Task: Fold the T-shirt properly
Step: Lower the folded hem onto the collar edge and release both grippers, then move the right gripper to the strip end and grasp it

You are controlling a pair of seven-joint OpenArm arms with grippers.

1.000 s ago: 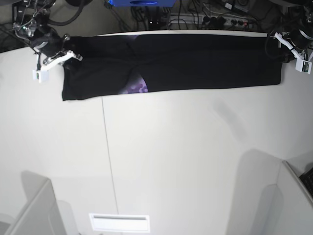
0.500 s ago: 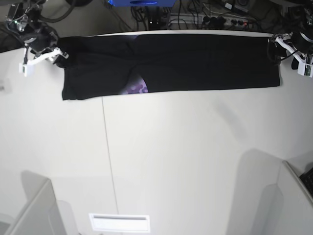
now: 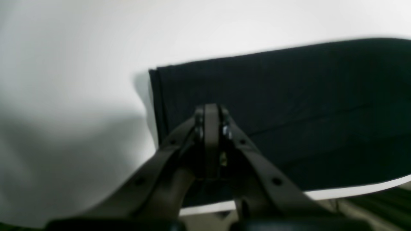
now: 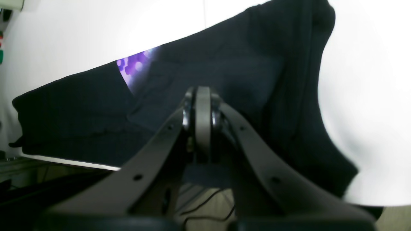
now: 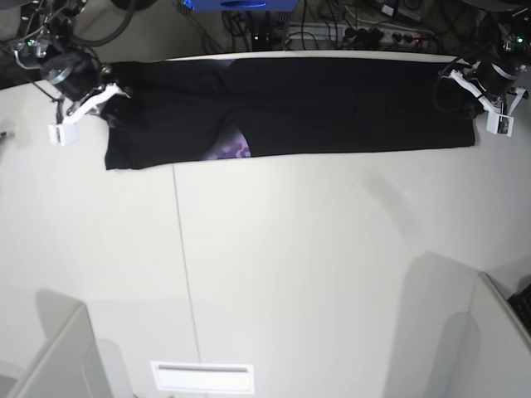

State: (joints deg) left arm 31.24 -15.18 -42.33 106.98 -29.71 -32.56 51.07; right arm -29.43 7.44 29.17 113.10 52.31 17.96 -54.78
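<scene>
Large black short-sleeved cloth T-shirt (image 5: 299, 104) lies as a long folded band along the far edge of the white table (image 5: 315, 265), a patch of purple print (image 5: 232, 150) peeking out at its near edge. Left gripper (image 3: 210, 120) is at one short end of the band, right gripper (image 4: 202, 106) at the other. Both have jaws pressed together; in the wrist views neither looks clamped on cloth, though the tips sit against black fabric and are blurred, so a thin pinch can't be ruled out.

Risks from here:
- Band runs right along the far table edge; a grab that drags outward could pull it over the edge.
- Closing on the top layer only would peel the fold open instead of moving the whole stack.
- Uneven pull between arms would skew the band.

Hard to read: layer count at the ends, sleeves and collar tucked out of sight, black-on-black seams.
</scene>
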